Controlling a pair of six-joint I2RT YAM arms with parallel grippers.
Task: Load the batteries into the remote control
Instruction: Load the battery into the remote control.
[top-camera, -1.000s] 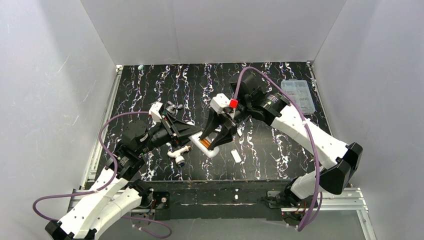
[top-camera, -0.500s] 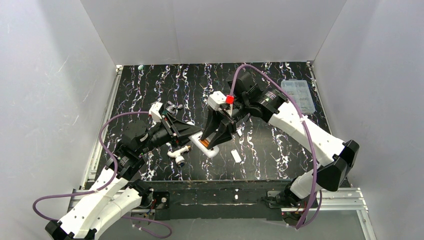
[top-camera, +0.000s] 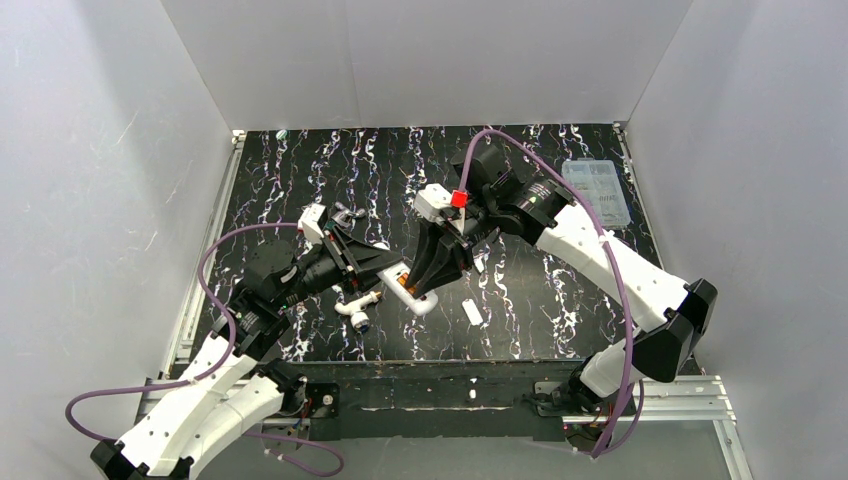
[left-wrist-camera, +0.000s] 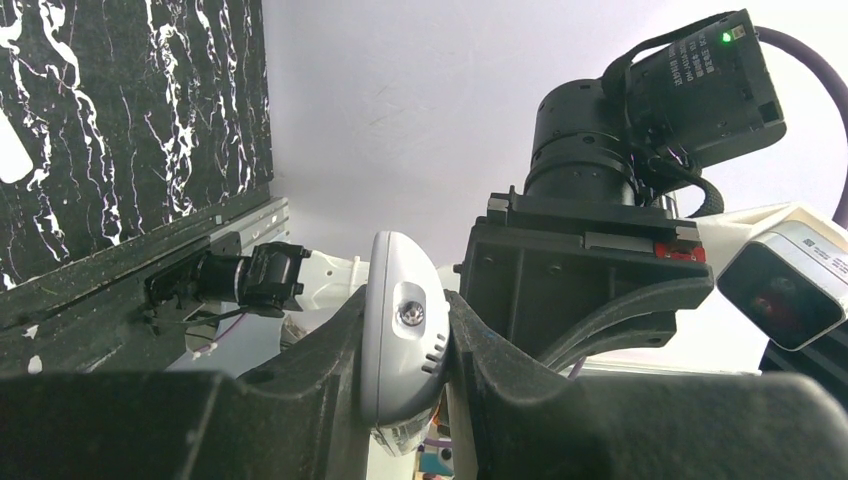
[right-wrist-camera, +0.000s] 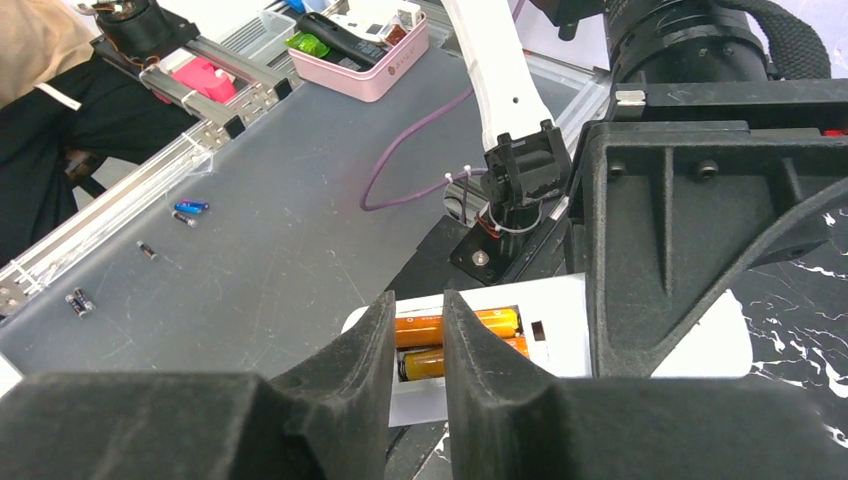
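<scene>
The white remote control (top-camera: 420, 301) is held tilted above the table, battery recess up, with my left gripper (top-camera: 372, 263) shut on its far end. In the left wrist view that rounded end (left-wrist-camera: 400, 340) is clamped between both fingers. Two orange batteries (right-wrist-camera: 482, 322) lie side by side in the recess of the remote control (right-wrist-camera: 560, 300); they show as an orange strip (top-camera: 406, 286) from above. My right gripper (right-wrist-camera: 418, 297) points down over the recess, its jaws a narrow gap apart with nothing between them. Whether the fingertips touch the batteries I cannot tell.
A white tube-shaped tool with a blue tip (top-camera: 357, 311) lies just below the left gripper. A small flat white cover piece (top-camera: 472, 312) rests on the black marbled table (top-camera: 560, 300) right of the remote. A clear plastic box (top-camera: 597, 190) sits at the back right.
The right gripper's jaws have narrowed from a wide spread to a slim gap over the battery recess, and its wrist shifted slightly back. The left gripper and remote have not moved.
</scene>
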